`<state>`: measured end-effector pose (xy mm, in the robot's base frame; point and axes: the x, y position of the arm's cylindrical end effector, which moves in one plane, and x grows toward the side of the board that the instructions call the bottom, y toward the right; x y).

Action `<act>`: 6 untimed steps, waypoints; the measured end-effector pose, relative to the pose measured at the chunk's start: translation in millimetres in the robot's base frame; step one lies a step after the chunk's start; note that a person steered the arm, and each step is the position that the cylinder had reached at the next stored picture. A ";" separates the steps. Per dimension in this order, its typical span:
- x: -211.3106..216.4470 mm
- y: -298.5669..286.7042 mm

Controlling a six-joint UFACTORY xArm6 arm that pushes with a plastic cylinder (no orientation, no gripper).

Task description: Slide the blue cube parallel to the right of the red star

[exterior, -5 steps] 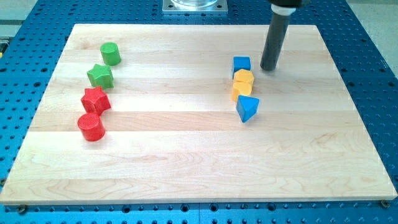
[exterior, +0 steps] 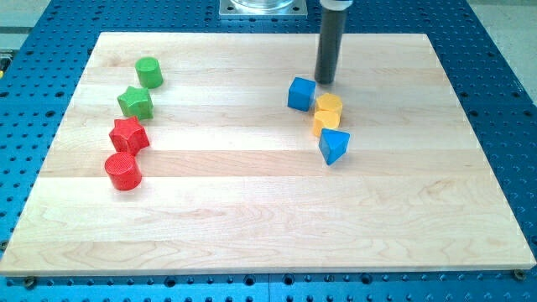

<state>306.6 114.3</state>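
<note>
The blue cube (exterior: 301, 93) sits right of the board's middle, turned a little, touching the upper yellow block (exterior: 329, 105). My tip (exterior: 325, 81) stands just above and to the right of the blue cube, close to its upper right corner. The red star (exterior: 128, 134) lies far to the view's left, between a green star (exterior: 135, 102) and a red cylinder (exterior: 122, 171).
A second yellow block (exterior: 326, 122) and a blue wedge-shaped block (exterior: 333, 146) form a column below the upper yellow block. A green cylinder (exterior: 149, 72) is at the upper left. The wooden board (exterior: 252, 218) lies on a blue perforated table.
My tip has moved left from the cube's right side to its upper right corner. The blue cube has slid left and slightly down and rotated a little. Other blocks have not moved.
</note>
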 end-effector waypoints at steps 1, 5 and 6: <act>24.4 -14.9; 110.7 -99.7; 178.9 -96.9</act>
